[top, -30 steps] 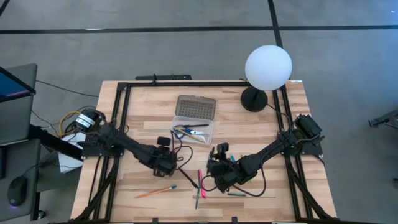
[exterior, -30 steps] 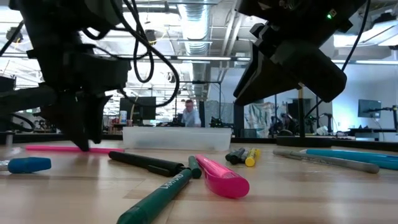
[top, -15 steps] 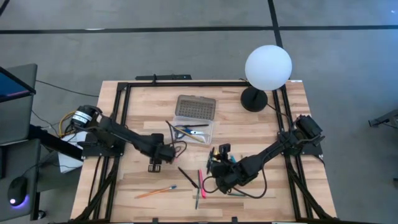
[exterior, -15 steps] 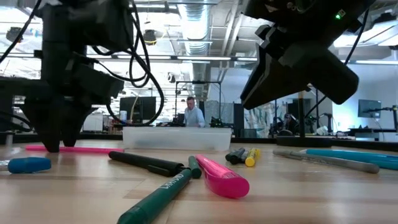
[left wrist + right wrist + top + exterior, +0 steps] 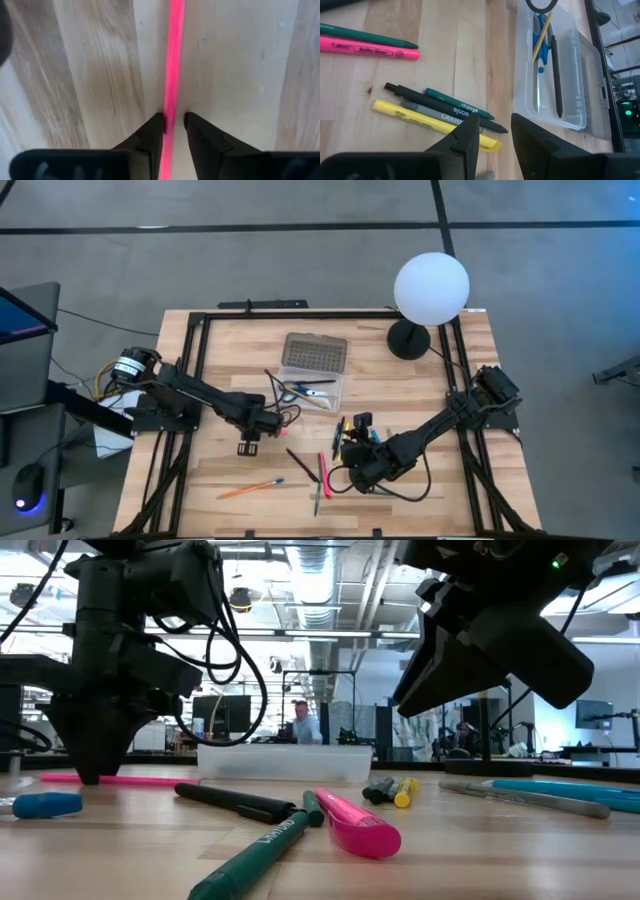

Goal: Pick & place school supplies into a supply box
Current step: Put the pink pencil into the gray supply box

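Straddling a thin pink pen (image 5: 172,60) flat on the table, left gripper (image 5: 173,124) not yet clamped. Right gripper (image 5: 495,131) hovers parted over the yellow marker (image 5: 432,124). Supply box (image 5: 312,370) holds scissors and few pens; most remain scattered.

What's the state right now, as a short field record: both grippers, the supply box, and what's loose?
left gripper: low at the table, open, fingers straddling thin pink pen
right gripper: open, empty, above yellow marker cluster
clear plastic supply box: lid open; holds blue-handled scissors, black pen
loose: pink highlighter, green pen
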